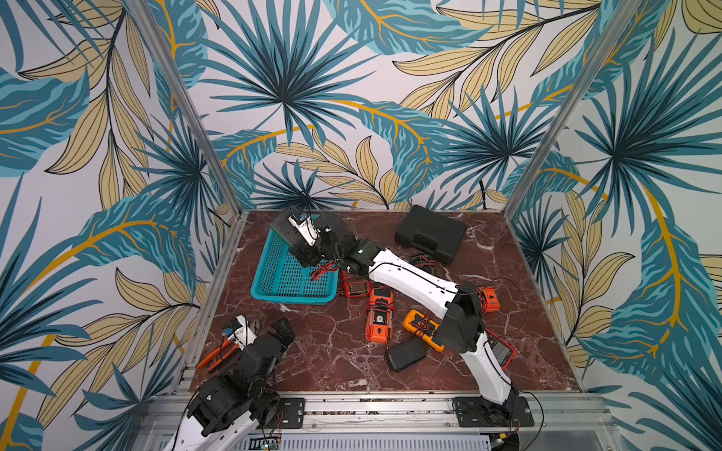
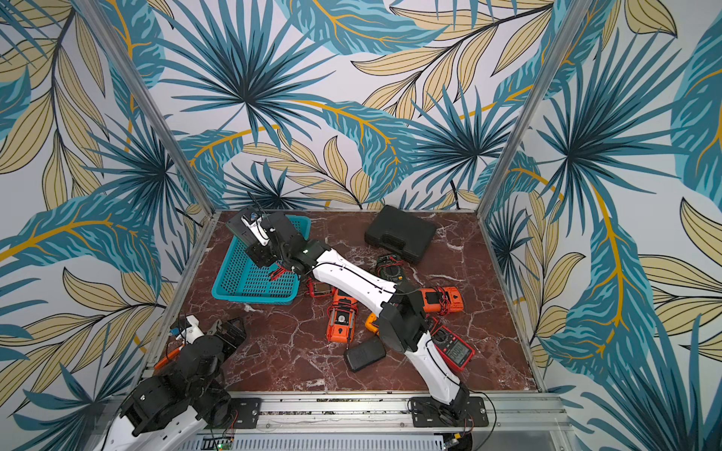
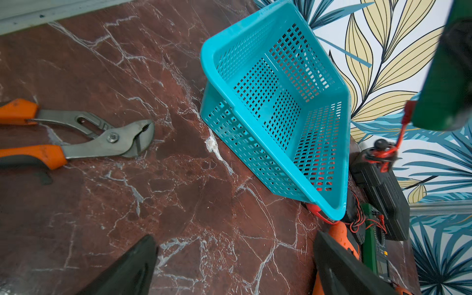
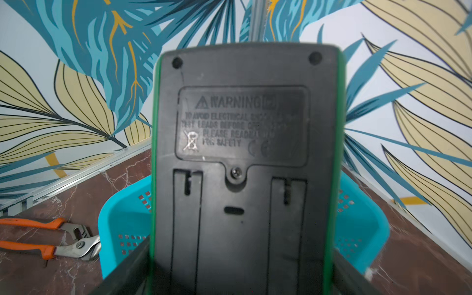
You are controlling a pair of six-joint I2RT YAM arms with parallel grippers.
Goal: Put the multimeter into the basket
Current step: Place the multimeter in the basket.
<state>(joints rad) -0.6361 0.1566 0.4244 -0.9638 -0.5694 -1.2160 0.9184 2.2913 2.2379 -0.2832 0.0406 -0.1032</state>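
Now the right claw [image 4: 242, 245] grips the multimeter [image 4: 245, 127], poised above the basket [image 4: 365, 229].

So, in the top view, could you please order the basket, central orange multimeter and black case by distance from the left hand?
1. basket, just beyond the left hand, on the far-left side.
2. orange multimeter, in the middle, off to the right.
3. black case, far right corner.

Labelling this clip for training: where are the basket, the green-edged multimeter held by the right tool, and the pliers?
basket [image 1: 268, 261]: a top view, on a long mesh side wall.
green-edged multimeter [image 4: 242, 122]: right wrist view, on the back cover's warning panel.
pliers [image 3: 112, 138]: left wrist view, on the pivot bolt.
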